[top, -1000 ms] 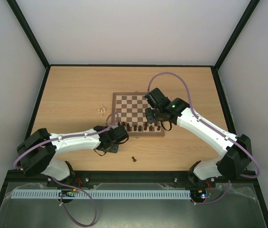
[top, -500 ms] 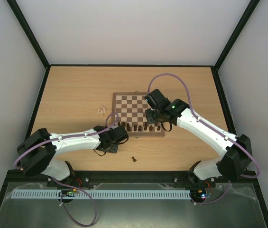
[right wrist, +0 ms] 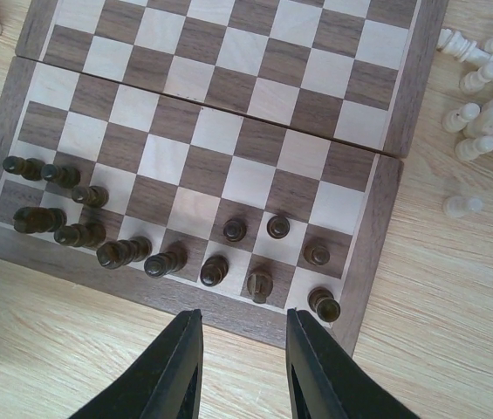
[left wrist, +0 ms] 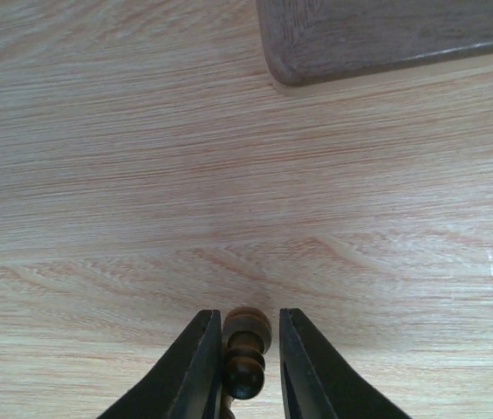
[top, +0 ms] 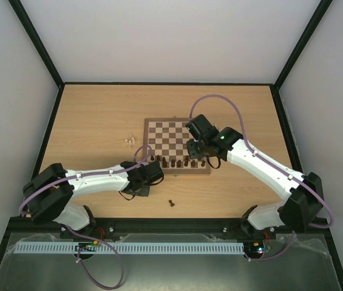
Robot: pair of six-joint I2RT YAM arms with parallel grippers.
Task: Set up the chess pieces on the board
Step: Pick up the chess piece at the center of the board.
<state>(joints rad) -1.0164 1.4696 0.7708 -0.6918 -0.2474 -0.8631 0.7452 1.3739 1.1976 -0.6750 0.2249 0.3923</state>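
Dark-brown wood sat between the left gripper's (left wrist: 246, 321) barely parted fingers, one small piece (left wrist: 246, 351) on the tabletop (left wrist: 229, 175) at the board's (left wrist: 386, 35) seven o'clock, pinch unconfirmed, while the right gripper (right wrist: 240, 319) hung spread and empty; mid-pickup, it seemingly needed clamping, lifting, then a vacant square.

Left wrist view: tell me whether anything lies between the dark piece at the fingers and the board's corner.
Nothing visible does. The dark piece sits between the left fingers, and only bare tabletop stretches from it to the board corner at the top of the view.
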